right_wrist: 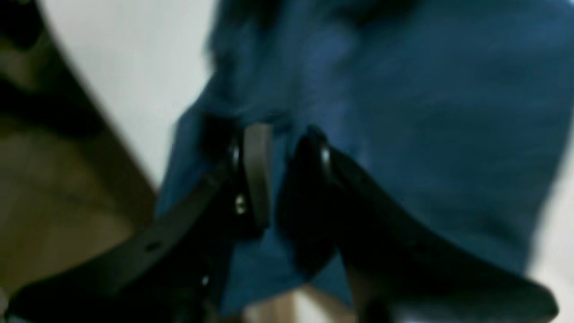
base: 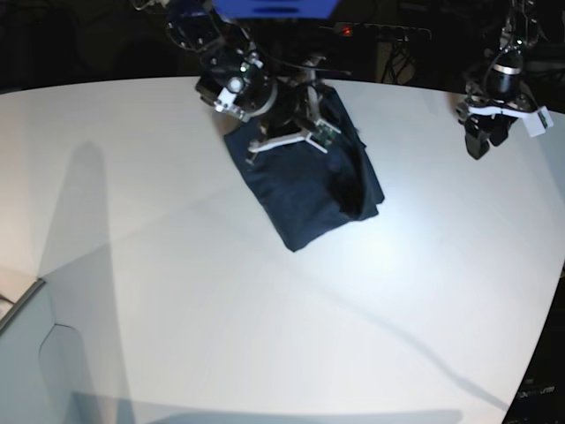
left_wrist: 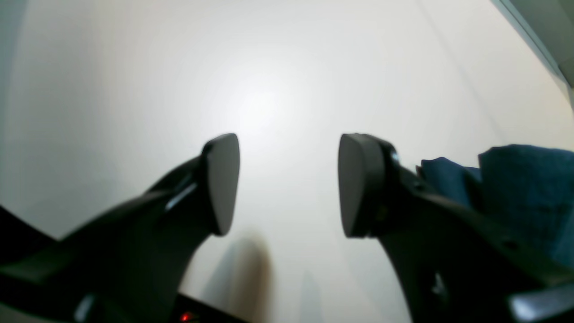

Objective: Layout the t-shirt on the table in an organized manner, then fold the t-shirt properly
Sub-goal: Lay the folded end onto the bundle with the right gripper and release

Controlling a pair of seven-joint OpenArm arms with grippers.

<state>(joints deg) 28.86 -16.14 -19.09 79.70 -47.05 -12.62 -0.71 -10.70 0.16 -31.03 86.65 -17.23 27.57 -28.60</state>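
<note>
Jaws first: my right gripper (right_wrist: 280, 179) has its jaws pinched nearly together with a fold of the t-shirt (base: 309, 181) between them, so that one's holding cloth. It's blurry in the right wrist view, but blue fabric clearly runs through the narrow gap. My left gripper (left_wrist: 287, 184) has its jaws standing wide with nothing but bare desk (base: 265, 309) between them.

The shirt's a bunched, roughly rectangular heap toward the far side of the desk, long axis running diagonally from the far edge under my right arm toward the near middle. The right arm sits right on top of its far end. The left arm hangs well apart, off to the other side near the desk's far edge. From its wrist camera, the shirt only peeks in beyond one finger, so the cloth lies sideways of those jaws, not ahead.

My read is I'm still in the layout part. The right has its corner, and the left needs to swing across toward the shirt's opposite far corner before any spreading can happen.
</note>
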